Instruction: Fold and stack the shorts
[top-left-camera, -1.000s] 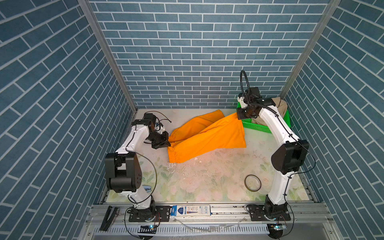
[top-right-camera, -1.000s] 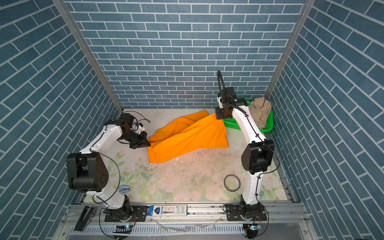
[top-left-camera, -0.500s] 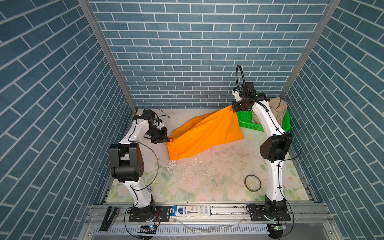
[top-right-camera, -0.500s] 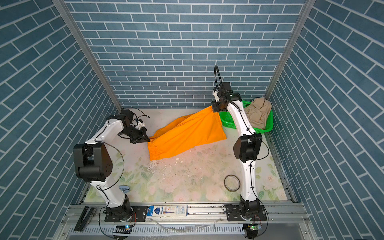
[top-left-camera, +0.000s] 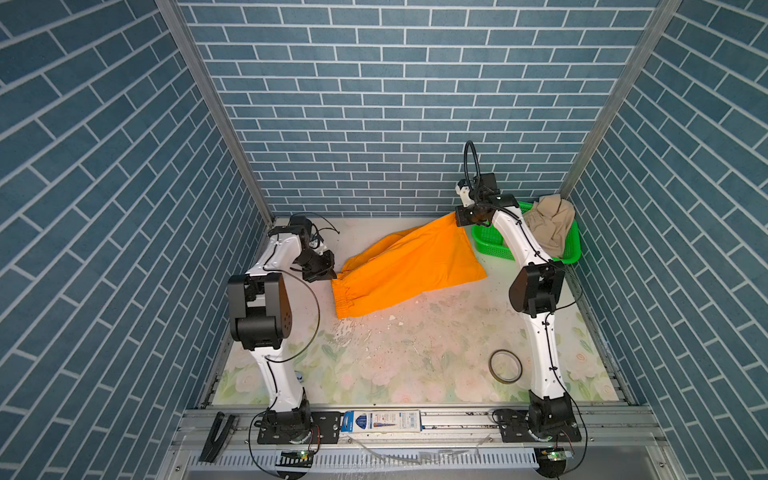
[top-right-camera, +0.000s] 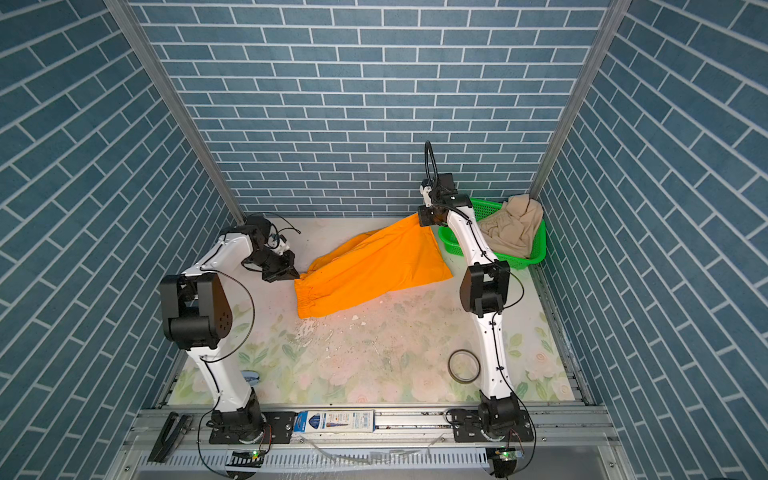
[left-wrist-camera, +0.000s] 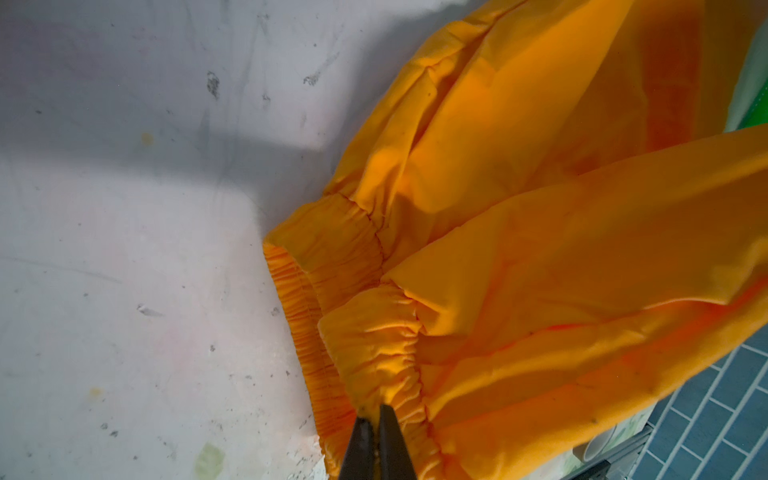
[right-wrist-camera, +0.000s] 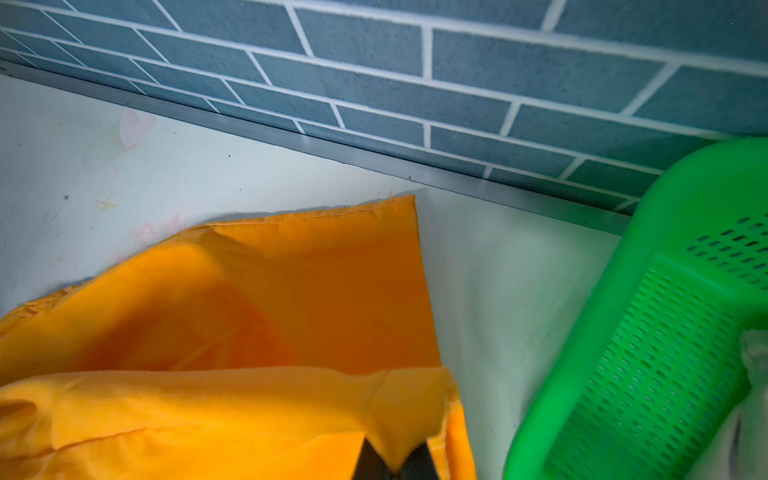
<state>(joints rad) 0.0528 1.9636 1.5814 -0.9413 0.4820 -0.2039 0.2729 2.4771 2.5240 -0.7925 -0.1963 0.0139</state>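
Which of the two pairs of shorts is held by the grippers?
The orange shorts: the left gripper pinches their waistband, the right gripper a leg end. The beige shorts lie untouched in the green basket.

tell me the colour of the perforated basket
The basket is bright green, clearest in the right wrist view.

- The left arm (top-left-camera: 279, 253) rose from its base, folded sharply at the elbow and reached forward, with the wrist angled down.
- The left gripper (top-left-camera: 331, 275) had its jaws pressed together. The gathered waistband of the orange shorts (top-left-camera: 407, 266) was pinched between the dark fingertips (left-wrist-camera: 365, 432).
- The right arm (top-left-camera: 521, 245) stood taller and stretched far back, its wrist raised.
- The right gripper (top-left-camera: 457, 217) was clamped too — a hem corner was caught between its jaws, and the cloth hung below them.
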